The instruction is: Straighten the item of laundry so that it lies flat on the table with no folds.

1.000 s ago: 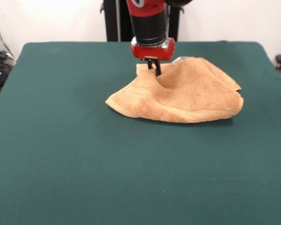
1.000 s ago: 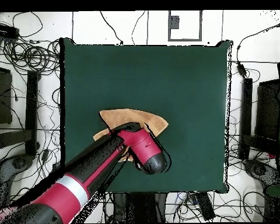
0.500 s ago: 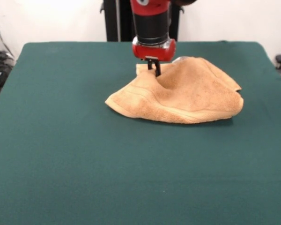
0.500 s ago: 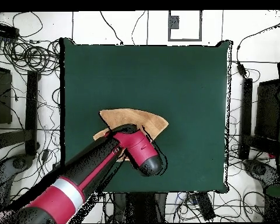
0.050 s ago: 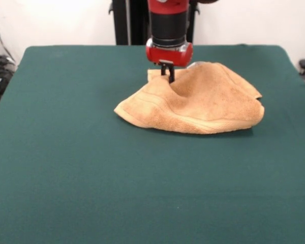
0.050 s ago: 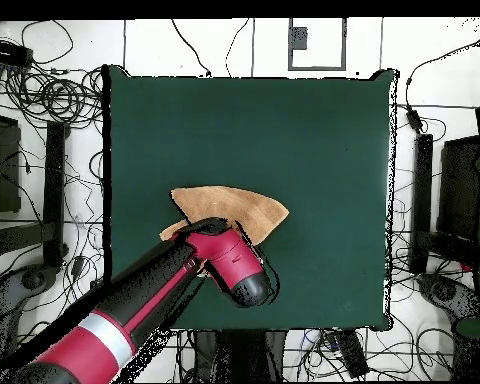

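One table (image 5: 66, 168), green cloth top, fills most of the front view. Arm (image 6: 134, 310), red and black, reaches over its base-side half. Towel (image 5: 203, 104), orange-tan, lies bunched and folded on the table, band stripe along its front edge. Claw (image 5: 167, 74) presses into a dip in the towel's upper fold; fingers close together, grip on cloth can't be told.

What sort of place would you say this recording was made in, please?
Most likely a robotics lab or test cell, not a home. A red and black arm works over a towel on a green-clothed table, with loose cables tangled on the floor around it and black stands beside it.
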